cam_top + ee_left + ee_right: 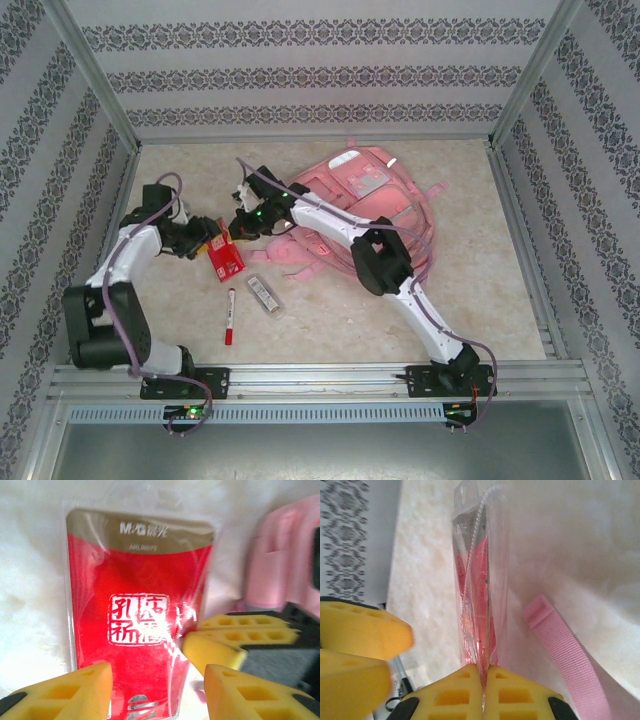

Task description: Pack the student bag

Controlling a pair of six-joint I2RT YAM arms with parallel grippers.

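right gripper (483, 675) clamped on red packet (135, 610) — left gripper (157, 682) jaws apart.

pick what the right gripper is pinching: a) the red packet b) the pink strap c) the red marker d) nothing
a: the right gripper has its fingers closed on the edge of the red packet, while the pink strap lies free beside it.
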